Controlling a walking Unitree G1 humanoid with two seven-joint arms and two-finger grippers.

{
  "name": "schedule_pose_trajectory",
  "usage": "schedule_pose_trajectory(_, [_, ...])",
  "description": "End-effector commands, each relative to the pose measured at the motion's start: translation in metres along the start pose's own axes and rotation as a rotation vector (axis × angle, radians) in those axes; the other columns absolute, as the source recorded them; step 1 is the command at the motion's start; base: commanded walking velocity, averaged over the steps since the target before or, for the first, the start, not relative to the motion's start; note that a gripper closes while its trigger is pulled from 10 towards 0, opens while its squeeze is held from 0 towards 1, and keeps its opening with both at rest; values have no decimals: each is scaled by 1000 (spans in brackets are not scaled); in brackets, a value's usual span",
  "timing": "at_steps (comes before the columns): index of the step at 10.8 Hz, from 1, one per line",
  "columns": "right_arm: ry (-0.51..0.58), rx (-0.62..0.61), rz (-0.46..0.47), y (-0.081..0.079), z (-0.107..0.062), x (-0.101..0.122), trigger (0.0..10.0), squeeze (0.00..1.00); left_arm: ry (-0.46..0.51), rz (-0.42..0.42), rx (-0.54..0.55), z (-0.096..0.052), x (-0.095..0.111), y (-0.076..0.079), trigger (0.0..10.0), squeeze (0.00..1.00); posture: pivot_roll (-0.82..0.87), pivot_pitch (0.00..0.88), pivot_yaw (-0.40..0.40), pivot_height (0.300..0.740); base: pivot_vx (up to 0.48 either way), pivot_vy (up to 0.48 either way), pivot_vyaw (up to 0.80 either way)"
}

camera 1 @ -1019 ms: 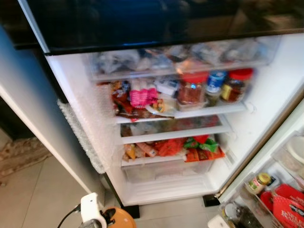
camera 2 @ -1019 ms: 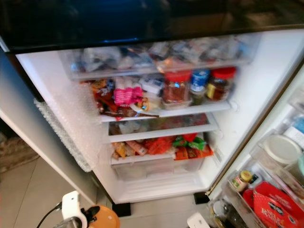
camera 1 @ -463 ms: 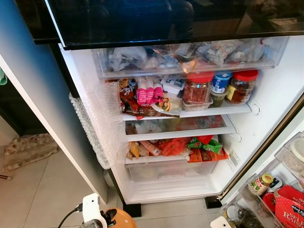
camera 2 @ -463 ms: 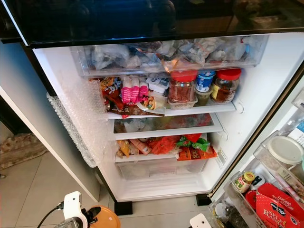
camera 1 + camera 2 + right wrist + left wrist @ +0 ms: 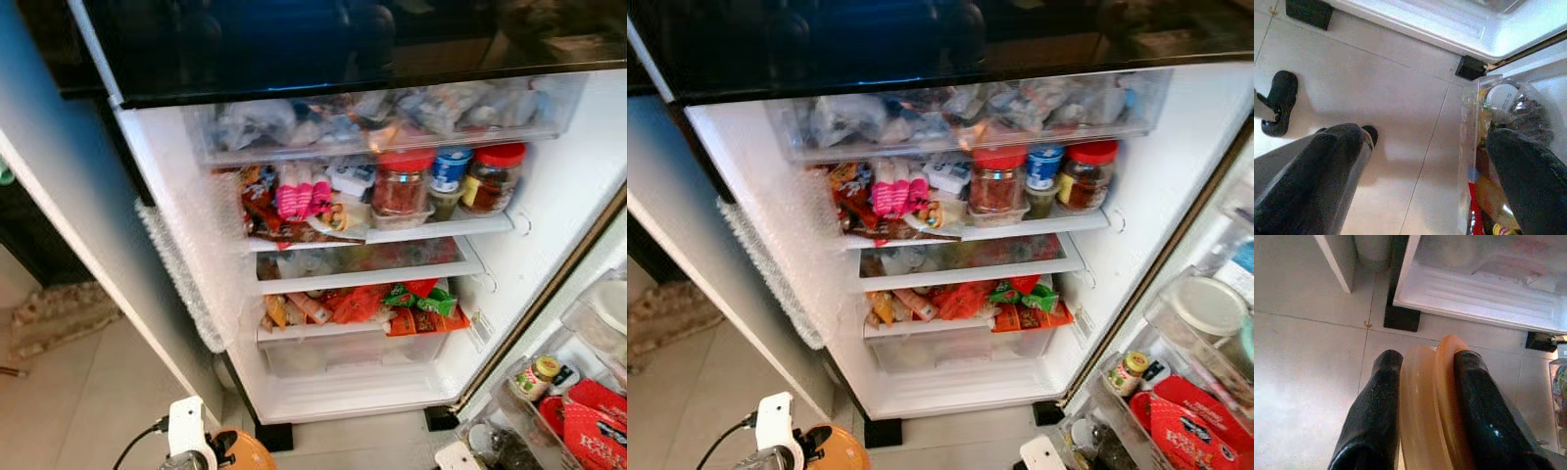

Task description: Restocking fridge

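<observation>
The fridge stands open before me, its white inner wall [image 5: 573, 186] lit. Its shelves are crowded: a clear drawer of bags [image 5: 392, 113] on top, three jars [image 5: 402, 184] and snack packs [image 5: 294, 201] below, then red and green packets [image 5: 392, 304] above a clear bottom drawer [image 5: 343, 348]. My left gripper [image 5: 1427, 357] is low in front of the fridge, shut on a flat round orange container [image 5: 1425, 401], whose edge pokes up between the fingers [image 5: 1376, 401]. The same orange container [image 5: 257, 454] sits at the bottom edge of the head view. My right gripper [image 5: 1431, 134] hangs open over the floor beside the door bins.
The open door on the right carries bins with a small jar [image 5: 537, 374], a red box [image 5: 596, 426] and a white-lidded tub [image 5: 1207, 305]. Bubble wrap [image 5: 181, 284] hangs along the fridge's left edge. Pale floor tiles [image 5: 69, 401] lie to the left. Black fridge feet [image 5: 1402, 318] rest on the tiles.
The whole picture has swayed a little and is blurrier now, so the camera moved. The orange container stays in my left gripper and the fridge contents have not moved.
</observation>
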State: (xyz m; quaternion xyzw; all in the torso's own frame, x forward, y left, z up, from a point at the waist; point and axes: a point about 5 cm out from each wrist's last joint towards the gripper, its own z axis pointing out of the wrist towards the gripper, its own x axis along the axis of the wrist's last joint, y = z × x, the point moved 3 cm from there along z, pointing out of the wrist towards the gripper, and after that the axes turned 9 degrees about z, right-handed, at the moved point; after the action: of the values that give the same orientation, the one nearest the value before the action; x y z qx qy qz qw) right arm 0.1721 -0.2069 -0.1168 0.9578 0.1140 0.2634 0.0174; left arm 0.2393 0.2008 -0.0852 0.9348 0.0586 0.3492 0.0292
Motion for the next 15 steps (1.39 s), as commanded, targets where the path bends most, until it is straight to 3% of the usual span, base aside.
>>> schedule_pose_trajectory(1, [4, -9, 23, 1, 1, 3, 10000, 0, 7, 10, 4, 1, 4, 0, 10000, 0, -71, 0, 55, 740, 0, -330, 0])
schedule_pose_trajectory(4, [24, -22, 50, 2, 2, 13, 10000, 0, 22, -11, 18, 2, 11, 3, 10000, 0, -38, 0, 54, 740, 0, -326, 0])
schedule_pose_trajectory(8, [-37, -6, 19, 2, -2, -11, 10000, 0, -4, -40, 51, -1, -7, -1, 10000, 0, -19, 0, 21, 740, 0, -164, 0])
schedule_pose_trajectory(12, [-69, -5, 33, 5, -6, -25, 10000, 0, 21, 36, 27, -2, -9, 1, 10000, 0, -38, 21, 6, 740, 0, 0, 0])
schedule_pose_trajectory(14, [-68, 1, 42, 4, -6, -26, 10000, 0, 317, 139, -30, -14, 23, -3, 10000, 0, -57, 48, 9, 740, 0, 0, 0])
schedule_pose_trajectory(15, [-69, 3, 46, 4, -6, -27, 10000, 0, 357, 150, -36, -16, 31, -2, 10000, 0, -58, 49, 7, 740, 0, 0, 0])
